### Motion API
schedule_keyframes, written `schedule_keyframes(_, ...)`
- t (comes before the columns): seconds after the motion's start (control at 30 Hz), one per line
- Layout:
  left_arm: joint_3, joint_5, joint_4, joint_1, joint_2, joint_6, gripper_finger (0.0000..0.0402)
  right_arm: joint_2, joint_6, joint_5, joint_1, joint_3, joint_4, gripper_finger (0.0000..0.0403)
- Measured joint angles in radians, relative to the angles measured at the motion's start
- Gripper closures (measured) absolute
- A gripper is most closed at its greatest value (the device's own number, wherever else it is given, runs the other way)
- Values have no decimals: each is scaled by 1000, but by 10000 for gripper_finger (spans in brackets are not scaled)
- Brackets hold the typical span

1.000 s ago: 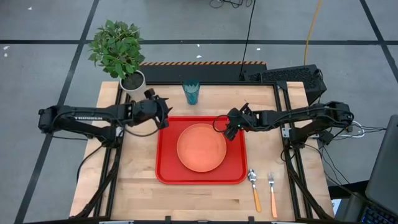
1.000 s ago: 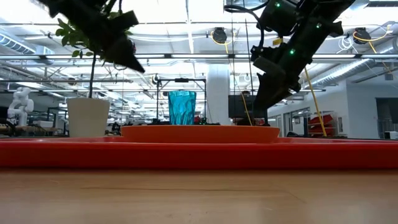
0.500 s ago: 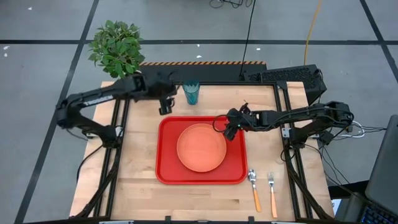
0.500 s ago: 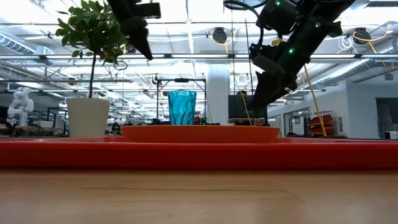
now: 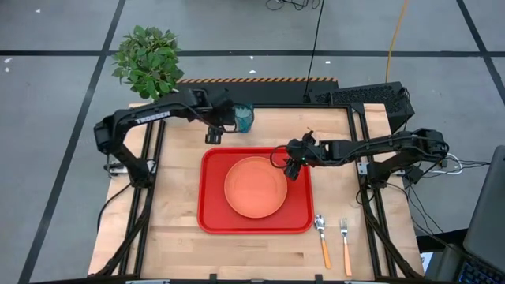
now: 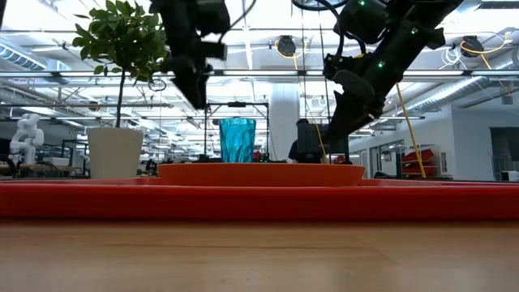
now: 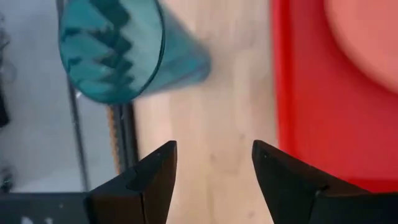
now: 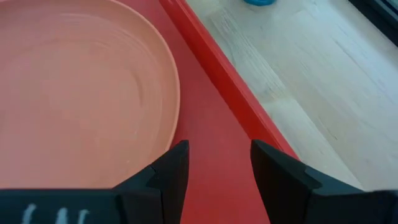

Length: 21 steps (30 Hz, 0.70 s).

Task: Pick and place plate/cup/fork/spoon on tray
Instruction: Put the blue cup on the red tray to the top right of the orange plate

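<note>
Cup [image 5: 243,118] stands on desk [image 5: 181,237] behind tray [image 5: 213,221], plate [image 5: 256,187] already in it. Left pincer [image 5: 211,136] swung over beside cup w/ jaws wide, empty; grasp probably next. Right pincer [image 5: 290,167] open, empty, over tray edge. Fork, spoon hidden in low view

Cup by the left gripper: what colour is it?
Translucent teal-blue cup, ribbed; clearest in the left wrist view.

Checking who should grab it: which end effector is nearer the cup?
Left. The left end effector hovers open just beside the cup, at the table's back edge. The right end effector is farther off, open over the tray's right side by the plate.
</note>
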Motion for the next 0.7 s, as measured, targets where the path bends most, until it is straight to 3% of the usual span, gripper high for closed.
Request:
schedule_keyframes(0.17,10,-70,18,7,17,47,188,0,-7,0,-15,0,0,238)
schedule_keyframes(0.43,169,26,16,44,45,61,188,0,-7,0,-45,0,1,238)
schedule_keyframes(0.7,397,43,-205,76,205,53,188,0,-7,-1,-45,0,6,238)
